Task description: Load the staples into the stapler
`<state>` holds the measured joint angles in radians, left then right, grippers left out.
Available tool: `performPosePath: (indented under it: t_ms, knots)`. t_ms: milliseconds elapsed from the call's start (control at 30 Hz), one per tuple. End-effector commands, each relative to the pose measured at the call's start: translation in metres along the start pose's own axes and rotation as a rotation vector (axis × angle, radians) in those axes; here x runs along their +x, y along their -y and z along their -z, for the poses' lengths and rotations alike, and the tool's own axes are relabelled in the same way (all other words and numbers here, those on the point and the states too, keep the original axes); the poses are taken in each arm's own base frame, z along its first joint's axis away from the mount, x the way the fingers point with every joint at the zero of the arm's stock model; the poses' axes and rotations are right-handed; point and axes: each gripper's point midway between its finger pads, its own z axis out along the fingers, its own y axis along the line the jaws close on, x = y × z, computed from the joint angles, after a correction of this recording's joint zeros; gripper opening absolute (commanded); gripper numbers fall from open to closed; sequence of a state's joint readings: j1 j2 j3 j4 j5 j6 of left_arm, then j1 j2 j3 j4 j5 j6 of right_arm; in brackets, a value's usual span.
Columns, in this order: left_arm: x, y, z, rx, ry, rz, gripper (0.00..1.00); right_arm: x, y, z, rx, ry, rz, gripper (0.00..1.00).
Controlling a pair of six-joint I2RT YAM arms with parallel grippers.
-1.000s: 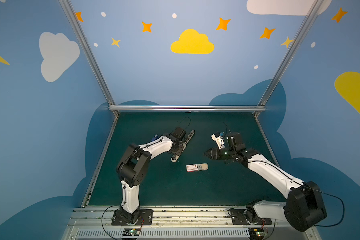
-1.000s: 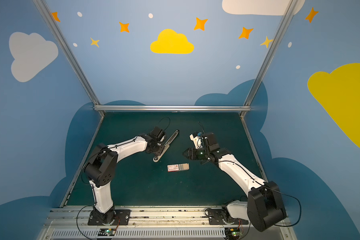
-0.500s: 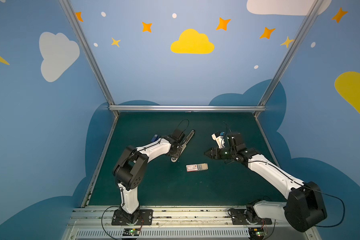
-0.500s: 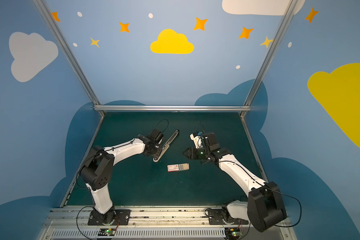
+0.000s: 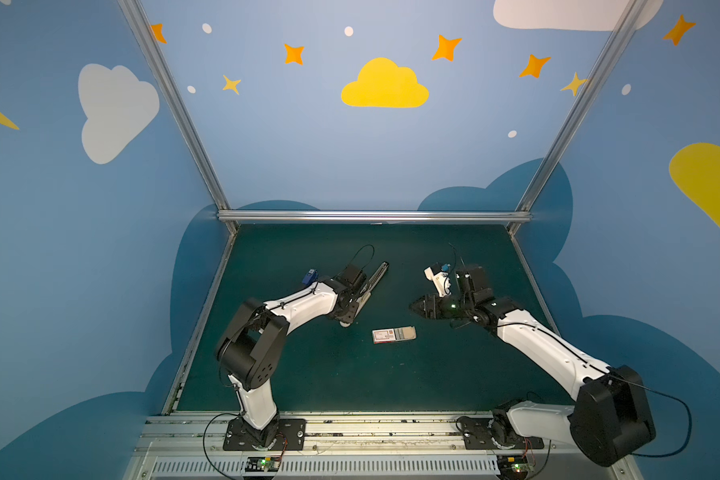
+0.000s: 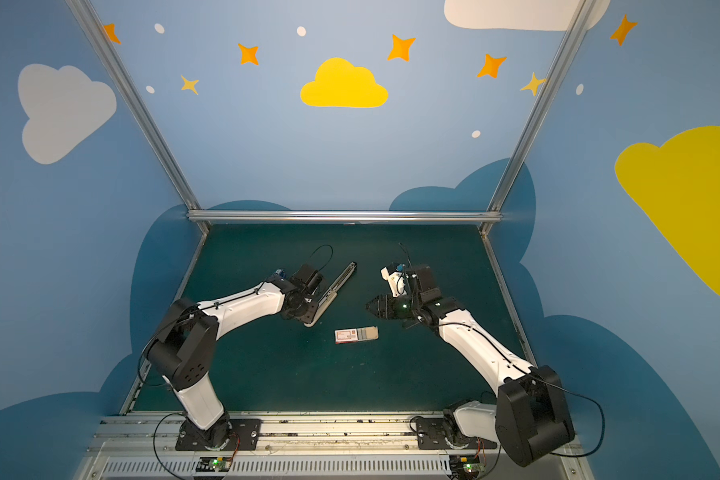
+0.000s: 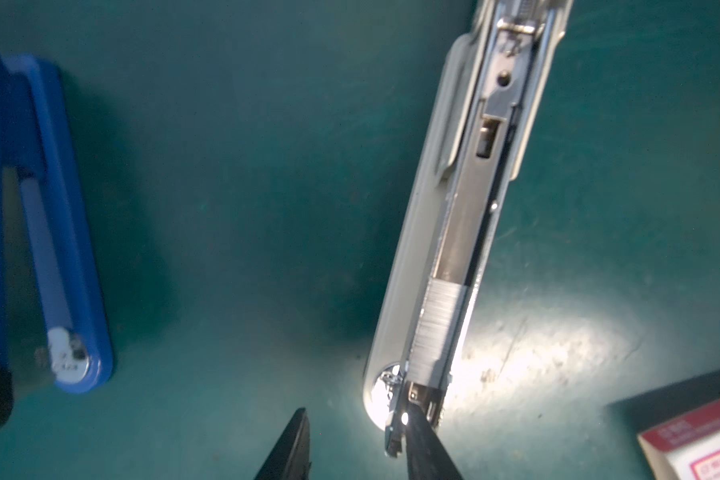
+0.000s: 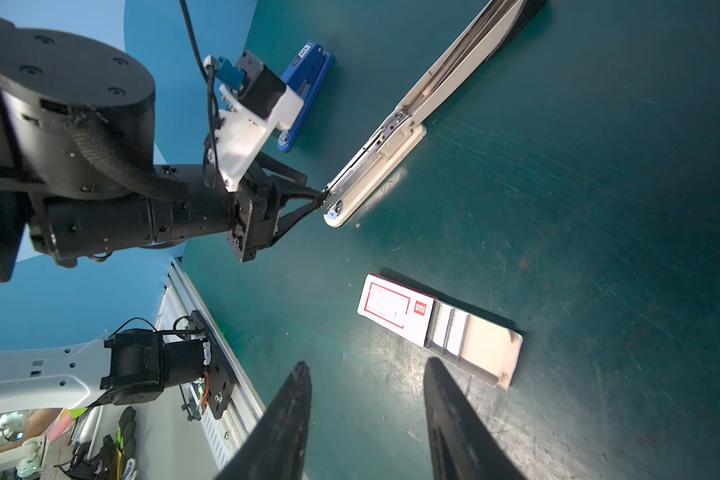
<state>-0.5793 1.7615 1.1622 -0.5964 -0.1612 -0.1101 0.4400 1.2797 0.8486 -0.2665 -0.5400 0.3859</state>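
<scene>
On dark green matting (image 5: 329,374), a small blue plastic stapler (image 7: 59,249) lies leftmost. The left gripper (image 7: 356,415), jaws parted, grasps nothing; 1 black finger (image 7: 425,453) touches the nose of a long pale-grey stapler (image 7: 408,257) lying open. A ridged silvery strip of staples (image 7: 437,328) sits in its steel channel (image 7: 462,232). Next, a white-and-red cardboard box (image 8: 391,307) with beige tray (image 8: 487,349), then the right gripper (image 8: 366,374), spread and empty.

A robot lab test cell: 2 white-and-black arms (image 5: 304,305) bolted to a slotted aluminium rail (image 5: 391,428), a scuffed green mat (image 5: 329,374) beneath the left gripper (image 7: 356,438), bare aluminium frame posts (image 5: 179,112), and blue panels (image 5: 308,145) painted with clouds and stars enclosing it.
</scene>
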Motion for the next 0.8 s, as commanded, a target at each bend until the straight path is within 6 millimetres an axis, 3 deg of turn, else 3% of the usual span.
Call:
performPosePath:
  t_ms: [0, 200, 333, 533, 767]
  knots:
    - [0.008, -0.002, 0.017, 0.009, 0.001, 0.033, 0.4, -0.002, -0.003, 0.002, -0.016, 0.008, 0.003, 0.46]
    - [-0.012, 0.015, 0.032, 0.102, 0.104, 0.086, 0.48, -0.005, -0.003, -0.002, -0.023, -0.004, -0.016, 0.53]
    - [-0.031, 0.023, 0.032, 0.125, 0.134, 0.083, 0.53, -0.006, -0.001, -0.006, -0.025, -0.006, -0.039, 0.58]
    - [-0.061, 0.035, 0.015, 0.14, 0.154, 0.054, 0.59, -0.007, 0.0, -0.011, -0.032, -0.013, -0.053, 0.59]
    - [-0.088, 0.044, -0.02, 0.142, 0.141, 0.035, 0.59, -0.006, 0.004, -0.01, -0.016, -0.015, -0.057, 0.58]
